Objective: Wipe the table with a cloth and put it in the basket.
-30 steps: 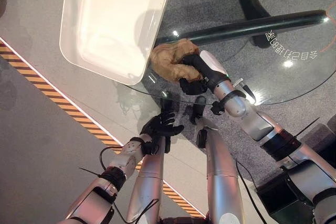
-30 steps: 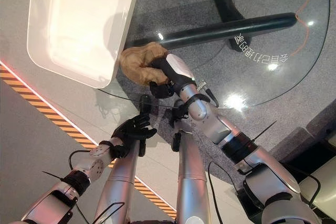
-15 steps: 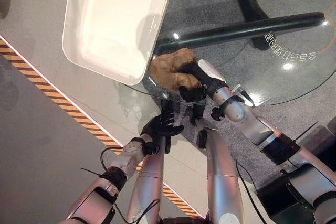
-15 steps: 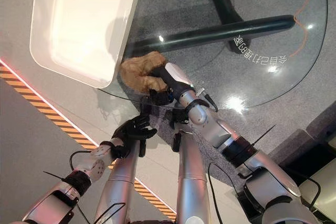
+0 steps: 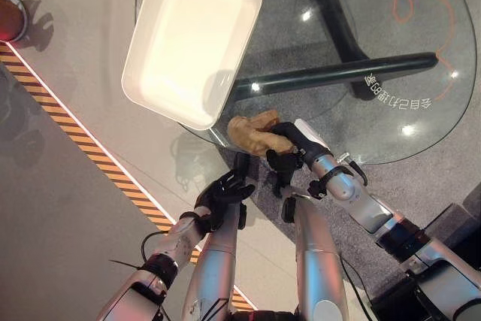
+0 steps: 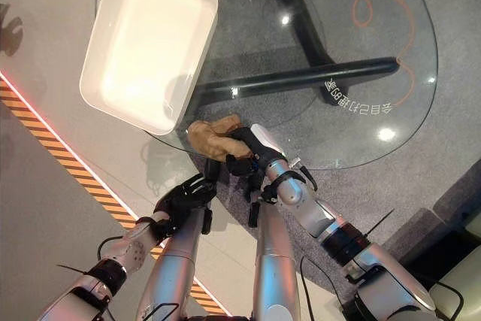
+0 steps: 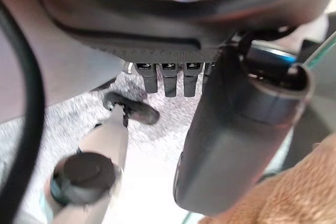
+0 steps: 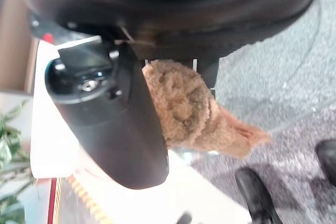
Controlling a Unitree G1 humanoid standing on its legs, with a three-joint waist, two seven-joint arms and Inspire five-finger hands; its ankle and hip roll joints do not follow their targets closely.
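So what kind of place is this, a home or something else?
Probably a demo or test hall, not a home. A round glass table stands on grey carpet, and an orange-and-black striped line marks off the smooth floor. The right hand holds a brown cloth beside a white basket.

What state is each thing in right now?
tan cloth: bunched, on the glass table's near edge, in the right hand's grip
right hand: fingers curled round the cloth
left hand: fingers relaxed, holding nothing, below table edge
white basket: empty, upright
glass table: a bowl at its far end besides these
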